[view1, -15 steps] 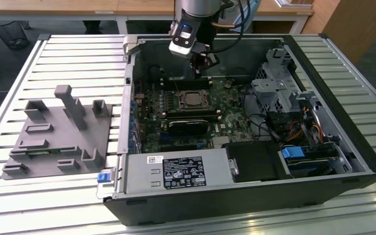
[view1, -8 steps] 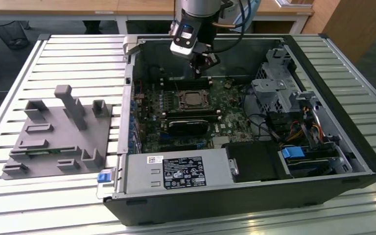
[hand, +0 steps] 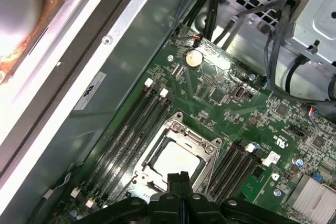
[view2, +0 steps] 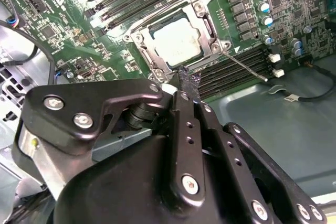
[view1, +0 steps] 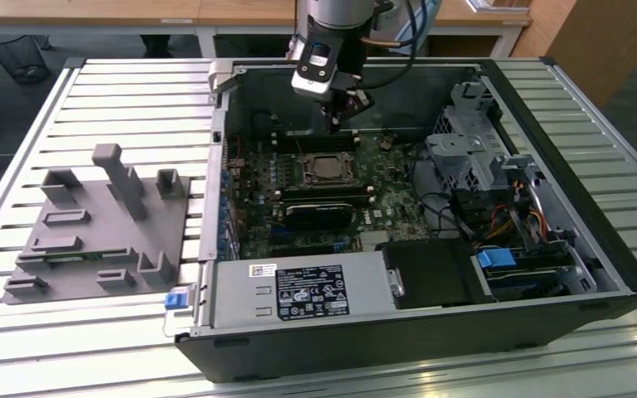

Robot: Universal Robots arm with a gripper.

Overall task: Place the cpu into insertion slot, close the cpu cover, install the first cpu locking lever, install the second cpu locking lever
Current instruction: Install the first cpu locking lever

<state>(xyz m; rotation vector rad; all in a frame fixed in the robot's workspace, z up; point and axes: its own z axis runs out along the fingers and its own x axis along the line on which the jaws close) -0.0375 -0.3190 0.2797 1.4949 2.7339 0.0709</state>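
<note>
Pincer [view2: 188, 81], tips pinched together on nothing, sits at the edge of the cpu cover [view2: 148, 52]: a glancing push could skid off the thin locking lever [view2: 245, 66] alongside.

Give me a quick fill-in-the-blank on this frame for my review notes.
1. The cpu lies under the closed metal ___.
2. The gripper hovers near it, ___ and holding nothing.
3. The grey fixture block sits on the exterior view's ___ of the computer case.
Missing: cover; shut; left.
</note>
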